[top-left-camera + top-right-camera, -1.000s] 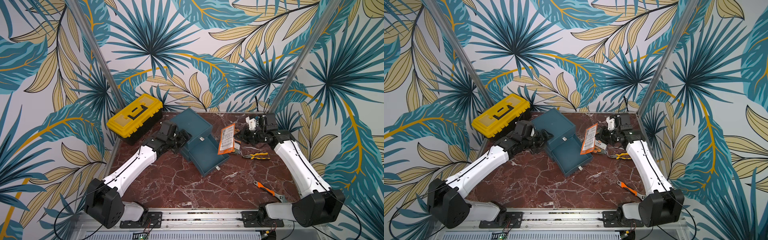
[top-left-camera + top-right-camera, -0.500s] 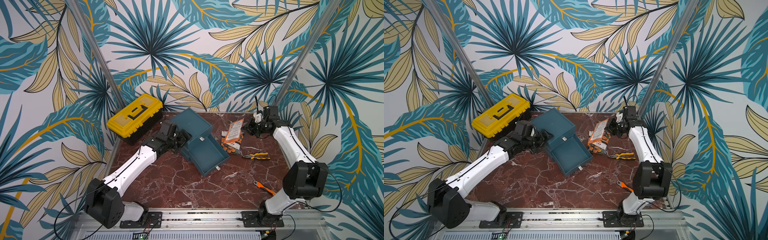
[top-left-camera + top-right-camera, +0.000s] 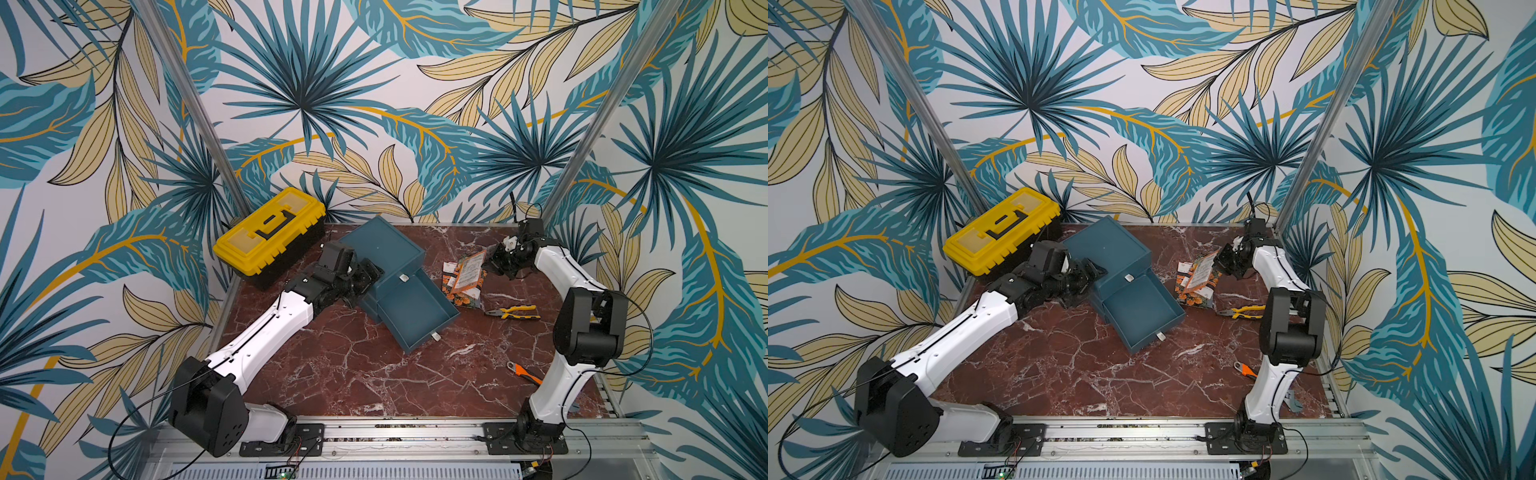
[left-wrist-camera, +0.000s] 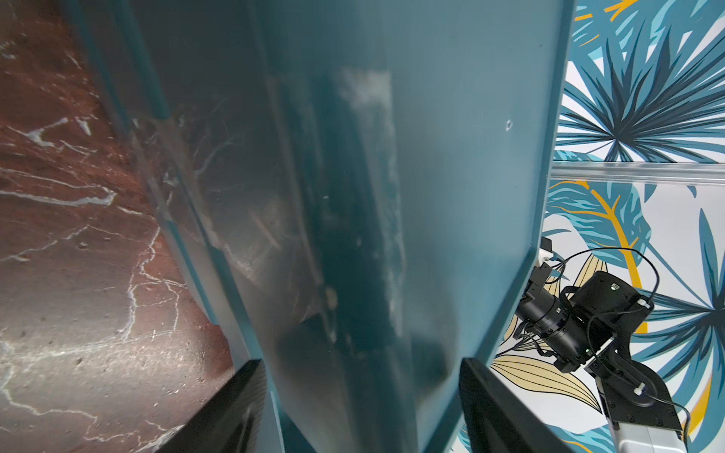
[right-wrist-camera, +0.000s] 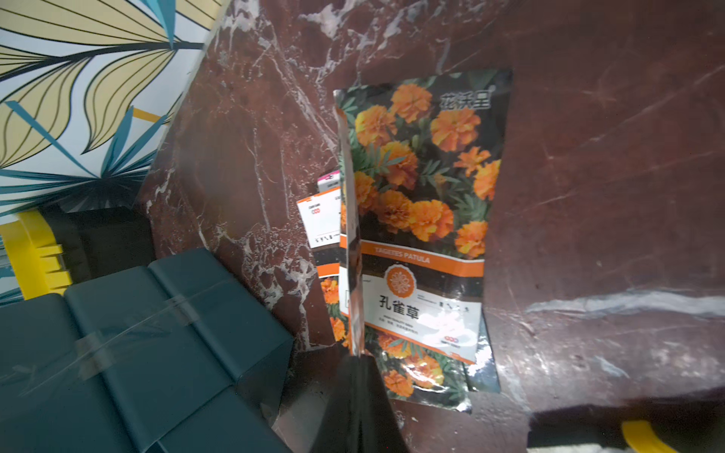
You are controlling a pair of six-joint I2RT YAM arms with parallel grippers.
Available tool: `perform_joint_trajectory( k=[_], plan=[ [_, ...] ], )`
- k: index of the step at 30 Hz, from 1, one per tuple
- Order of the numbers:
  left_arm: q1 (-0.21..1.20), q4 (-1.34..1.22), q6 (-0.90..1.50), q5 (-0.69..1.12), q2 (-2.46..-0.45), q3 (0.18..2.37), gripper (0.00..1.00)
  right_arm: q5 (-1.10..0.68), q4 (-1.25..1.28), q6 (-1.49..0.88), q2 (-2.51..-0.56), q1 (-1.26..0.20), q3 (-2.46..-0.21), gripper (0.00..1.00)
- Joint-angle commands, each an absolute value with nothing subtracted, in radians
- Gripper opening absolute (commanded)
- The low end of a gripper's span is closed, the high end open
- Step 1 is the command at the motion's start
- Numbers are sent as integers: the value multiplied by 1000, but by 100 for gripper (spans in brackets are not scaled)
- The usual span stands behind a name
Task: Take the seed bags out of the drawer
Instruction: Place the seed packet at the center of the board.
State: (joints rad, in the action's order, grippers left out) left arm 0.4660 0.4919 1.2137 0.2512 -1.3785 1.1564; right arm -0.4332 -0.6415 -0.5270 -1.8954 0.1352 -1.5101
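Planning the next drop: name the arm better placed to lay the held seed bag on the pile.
Right. The right gripper pinches a seed bag on edge just above the pile; the left gripper is open astride the drawer unit's side.

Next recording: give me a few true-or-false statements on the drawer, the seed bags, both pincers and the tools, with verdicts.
1. The open drawer is empty. True.
2. The right pincer holds a seed bag on edge above the other bags. True.
3. The yellow toolbox has its lid raised. False: it is shut.
4. The pliers lie in the drawer. False: they lie on the table, near the right arm.
5. The left pincer hangs clear of the drawer unit. False: it straddles the unit's side.
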Motion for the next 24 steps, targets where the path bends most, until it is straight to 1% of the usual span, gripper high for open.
perform_joint_trajectory(
  k=[1, 3, 5, 7, 9, 12, 15, 21, 24],
  plan=[
    [469, 502, 1210, 256, -1374, 1165, 82, -385, -677, -479, -1881, 146, -1463, 19],
    [469, 508, 1207, 255, -1371, 1166, 82, -369, -694, -463, -1862, 148, -1454, 34],
    [469, 511, 1204, 252, -1368, 1166, 82, -348, -711, -452, -1834, 148, -1444, 45],
    [469, 512, 1203, 249, -1366, 1164, 82, -341, -724, -441, -1799, 148, -1435, 51],
    [469, 512, 1201, 250, -1364, 1162, 82, -344, -733, -437, -1755, 148, -1419, 52],
    [469, 512, 1200, 250, -1360, 1158, 82, -375, -738, -443, -1667, 146, -1366, 52],
    [469, 515, 1195, 247, -1352, 1152, 82, -419, -735, -455, -1557, 137, -1279, 48],
    [469, 517, 1195, 245, -1338, 1138, 82, -476, -724, -495, -1285, 88, -1035, 34],
    [469, 522, 1192, 245, -1332, 1135, 82, -495, -726, -507, -1156, 30, -924, 22]
  ],
)
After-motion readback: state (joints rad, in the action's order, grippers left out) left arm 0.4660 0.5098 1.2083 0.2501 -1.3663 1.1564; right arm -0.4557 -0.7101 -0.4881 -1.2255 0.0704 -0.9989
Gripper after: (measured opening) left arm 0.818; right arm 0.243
